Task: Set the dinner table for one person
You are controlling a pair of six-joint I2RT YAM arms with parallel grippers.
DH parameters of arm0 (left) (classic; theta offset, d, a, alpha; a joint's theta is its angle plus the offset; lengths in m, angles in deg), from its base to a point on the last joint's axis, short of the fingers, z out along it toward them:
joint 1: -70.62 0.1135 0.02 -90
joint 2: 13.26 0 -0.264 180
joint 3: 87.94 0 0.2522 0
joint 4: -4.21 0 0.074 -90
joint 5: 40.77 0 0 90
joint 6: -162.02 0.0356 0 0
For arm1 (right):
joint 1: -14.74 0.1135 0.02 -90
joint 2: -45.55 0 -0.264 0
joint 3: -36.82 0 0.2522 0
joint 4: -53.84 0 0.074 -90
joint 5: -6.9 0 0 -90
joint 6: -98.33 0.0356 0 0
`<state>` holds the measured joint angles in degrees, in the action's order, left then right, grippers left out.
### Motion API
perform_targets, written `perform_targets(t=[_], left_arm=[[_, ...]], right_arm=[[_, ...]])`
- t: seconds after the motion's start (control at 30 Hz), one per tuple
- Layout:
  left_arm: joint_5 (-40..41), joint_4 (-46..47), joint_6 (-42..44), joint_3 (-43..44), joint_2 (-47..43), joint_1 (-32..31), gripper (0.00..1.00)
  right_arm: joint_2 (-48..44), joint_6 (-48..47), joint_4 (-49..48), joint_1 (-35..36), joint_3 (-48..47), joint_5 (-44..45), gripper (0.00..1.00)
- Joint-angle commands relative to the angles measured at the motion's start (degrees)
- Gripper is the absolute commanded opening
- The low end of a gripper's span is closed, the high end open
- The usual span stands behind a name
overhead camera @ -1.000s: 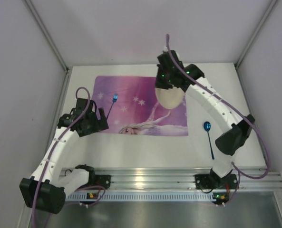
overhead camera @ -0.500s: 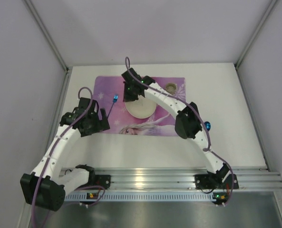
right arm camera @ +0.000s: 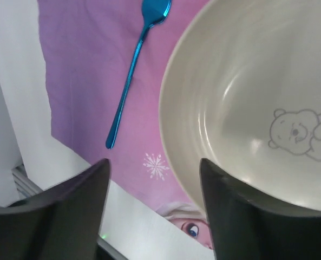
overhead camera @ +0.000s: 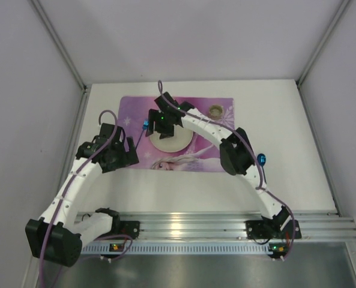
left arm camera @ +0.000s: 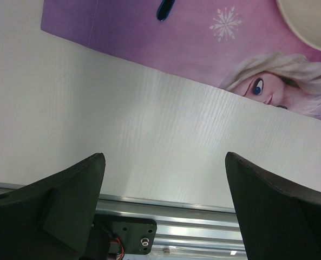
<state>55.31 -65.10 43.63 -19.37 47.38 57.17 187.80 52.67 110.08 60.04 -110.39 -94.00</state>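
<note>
Placemat [overhead camera: 131,114] lies flat on white dinner table [overhead camera: 286,129], pale walls [overhead camera: 178,36] around.

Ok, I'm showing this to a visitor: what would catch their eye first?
The purple cartoon placemat on the white dinner table, probably. At its middle lies a cream bowl with a bear print, the right pincer open over it, and a shiny blue utensil lies beside it to the left.
</note>
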Motion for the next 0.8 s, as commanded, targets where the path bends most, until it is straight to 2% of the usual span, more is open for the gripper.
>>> perform_targets(t=[0.0, 0.1, 0.2, 0.27, 0.3, 0.33, 0.43, 0.47, 0.57, 0.67, 0.73, 0.77], left_arm=[[1.38, 0.88, -0.71, 0.21, -0.96, -0.17, 0.98], [1.73, 0.79, -0.89, 0.21, -1.49, -0.17, 0.98], [1.91, 0.79, -0.97, 0.13, -2.10, -0.17, 0.98], [2.09, 0.97, -0.89, 0.13, -2.28, -0.17, 0.98], [2.09, 1.14, -0.97, 0.04, -2.46, -0.17, 0.98], [2.17, 1.23, -0.97, 0.04, -2.72, -0.17, 0.98], [2.61, 1.32, -1.24, -0.05, -3.77, -0.17, 0.98], [2.79, 1.32, -1.24, -0.14, -4.04, -0.17, 0.98], [2.79, 1.58, -1.33, -0.23, -5.00, -0.17, 0.98], [2.88, 1.59, -1.33, -0.23, -5.36, -0.17, 0.98], [2.96, 1.58, -1.33, -0.23, -5.53, -0.17, 0.98], [3.05, 1.58, -1.33, -0.23, -5.62, -0.17, 0.98]], right_arm=[[-5.13, -1.00, -2.75, -0.56, 3.36, -2.91, 0.81], [-11.63, -3.45, -2.14, -2.14, 9.24, -0.46, 0.93], [-22.34, -6.35, -1.26, -4.77, 17.06, 5.24, 1.00], [-32.71, -7.42, -1.08, -6.97, 25.84, 8.16, 1.00], [-39.44, -8.21, -1.00, -10.11, 29.44, 9.91, 1.00], [-42.47, -8.47, -0.56, -12.14, 33.21, 10.19, 1.00], [-51.86, -9.88, 2.76, -22.16, 52.51, 10.46, 1.00], [-53.47, -10.49, 4.00, -27.58, 55.72, 10.63, 1.00], [-57.00, -15.22, 7.00, -37.08, 66.45, 10.72, 1.00], [-56.92, -18.14, 8.32, -44.82, 72.53, 12.20, 0.90], [-55.78, -20.42, 8.76, -48.71, 74.55, 12.39, 0.72], [-55.34, -21.21, 8.76, -50.21, 75.00, 12.65, 0.60]])
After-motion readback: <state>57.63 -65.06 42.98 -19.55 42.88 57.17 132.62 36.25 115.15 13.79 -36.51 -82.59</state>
